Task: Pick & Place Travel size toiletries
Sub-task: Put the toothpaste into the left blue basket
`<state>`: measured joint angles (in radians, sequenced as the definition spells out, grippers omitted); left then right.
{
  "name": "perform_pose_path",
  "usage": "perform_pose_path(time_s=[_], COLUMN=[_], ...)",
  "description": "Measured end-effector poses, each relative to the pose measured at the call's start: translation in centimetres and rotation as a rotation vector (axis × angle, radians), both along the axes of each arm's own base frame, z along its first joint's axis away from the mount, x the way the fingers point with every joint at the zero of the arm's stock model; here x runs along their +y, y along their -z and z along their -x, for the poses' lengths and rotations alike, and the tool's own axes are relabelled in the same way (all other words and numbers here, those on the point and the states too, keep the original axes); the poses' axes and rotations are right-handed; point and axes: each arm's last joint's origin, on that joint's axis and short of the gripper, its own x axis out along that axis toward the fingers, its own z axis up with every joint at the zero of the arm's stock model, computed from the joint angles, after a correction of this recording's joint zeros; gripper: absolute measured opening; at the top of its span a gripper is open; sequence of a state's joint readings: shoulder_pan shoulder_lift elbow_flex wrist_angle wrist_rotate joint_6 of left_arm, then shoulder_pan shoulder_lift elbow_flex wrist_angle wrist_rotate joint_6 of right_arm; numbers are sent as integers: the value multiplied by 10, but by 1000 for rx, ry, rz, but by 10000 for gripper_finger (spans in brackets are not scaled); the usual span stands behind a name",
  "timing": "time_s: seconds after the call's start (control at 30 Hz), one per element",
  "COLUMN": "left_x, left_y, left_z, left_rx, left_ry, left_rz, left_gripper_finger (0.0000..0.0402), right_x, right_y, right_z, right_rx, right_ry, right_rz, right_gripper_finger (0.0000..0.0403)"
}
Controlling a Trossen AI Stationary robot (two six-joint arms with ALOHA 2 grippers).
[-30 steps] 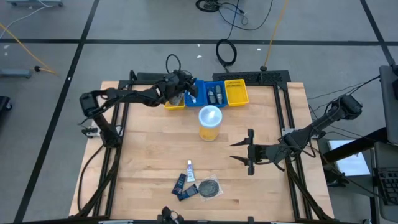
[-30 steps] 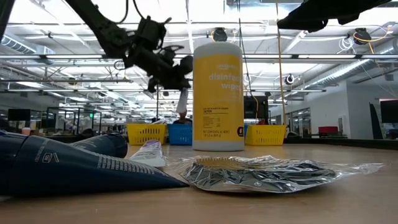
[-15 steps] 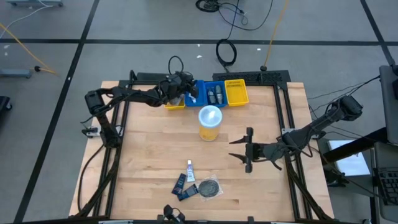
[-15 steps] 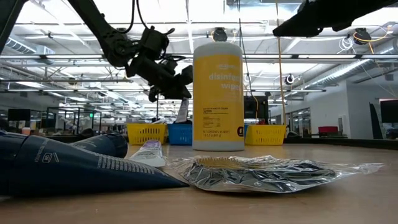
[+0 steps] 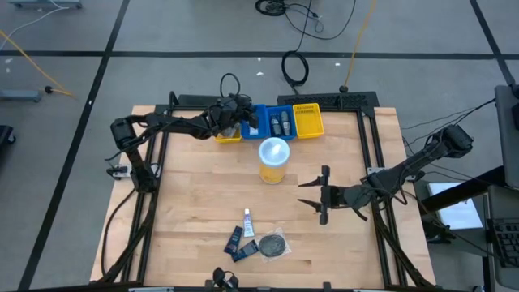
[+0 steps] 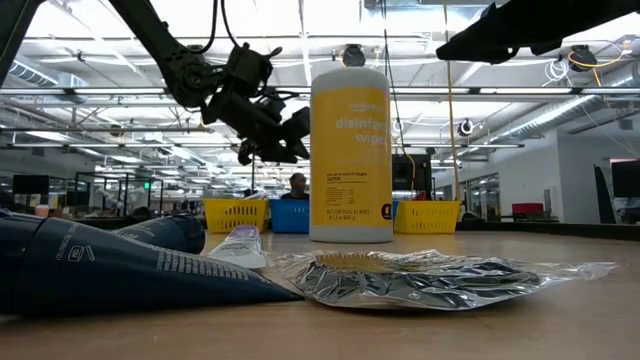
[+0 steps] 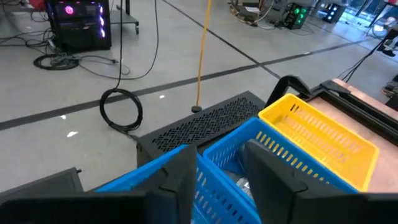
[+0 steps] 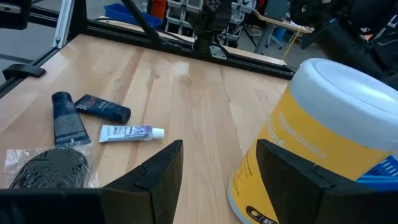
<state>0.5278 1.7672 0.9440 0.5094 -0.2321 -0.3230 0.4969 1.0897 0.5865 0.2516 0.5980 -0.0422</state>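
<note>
Gone from the left gripper [image 6: 268,152] is the white tube it carried; its fingers now stand apart, empty, over the left blue bin [image 5: 261,122]. Lifting straight up should clear that rim cleanly. Right gripper [image 5: 325,195] waits open, holding nothing, right of the yellow canister [image 5: 273,160].

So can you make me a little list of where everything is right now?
left claw: open, empty, over the left blue bin
right claw: open, empty, hanging right of the tub
right blue bin: two dark bottles inside
yellow bins: either side of the blue ones
tub: upright, mid-table
white tube: lying near the front
navy tubes: beside it
grey packet: right of them
</note>
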Motion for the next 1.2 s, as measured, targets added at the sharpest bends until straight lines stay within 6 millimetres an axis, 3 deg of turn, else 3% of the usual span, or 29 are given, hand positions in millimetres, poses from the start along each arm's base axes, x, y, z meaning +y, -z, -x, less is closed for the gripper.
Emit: perform_pose_path(time_s=[0.2,0.4,0.67,1.2], left_x=[-5,-30,-85,-200], left_y=[-2,-21,-47,-38], left_z=[-2,-2,14,7], left_rx=[5,62,177,193], left_ry=[80,236,339,458], left_rz=[2,-9,118,467], left_gripper_finger=[164,168,168,168], right_x=[0,0,0,1], right_y=[0,0,0,-1], right_z=[0,0,0,0], right_rx=[-1,0,1,-6], right_ry=[0,-1,-2,-2], right_rz=[-2,-3,-1,-5], right_gripper_finger=[196,196,196,196])
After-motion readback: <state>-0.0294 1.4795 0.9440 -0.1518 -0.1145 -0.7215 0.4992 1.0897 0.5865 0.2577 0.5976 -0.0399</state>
